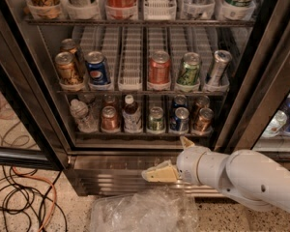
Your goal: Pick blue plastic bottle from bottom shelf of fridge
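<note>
The blue plastic bottle (131,114), dark with a white cap and a pale label, stands upright on the bottom shelf (135,134) of the fridge (261,81), third lane from the left, between a brown can (109,119) and a green can (156,119). My gripper (170,158) is outside the fridge, below and to the right of the bottle, in front of the steel slatted base (106,175). Its two cream fingers (159,174) are spread apart and hold nothing. The white arm (241,175) comes in from the right.
A clear crinkled bottle (80,115) stands at the shelf's left end; blue cans (180,119) and a brown can (203,120) stand on the right. Larger cans fill the higher racks. A clear plastic bag (140,211) lies on the floor below. Cables (19,202) lie at the left.
</note>
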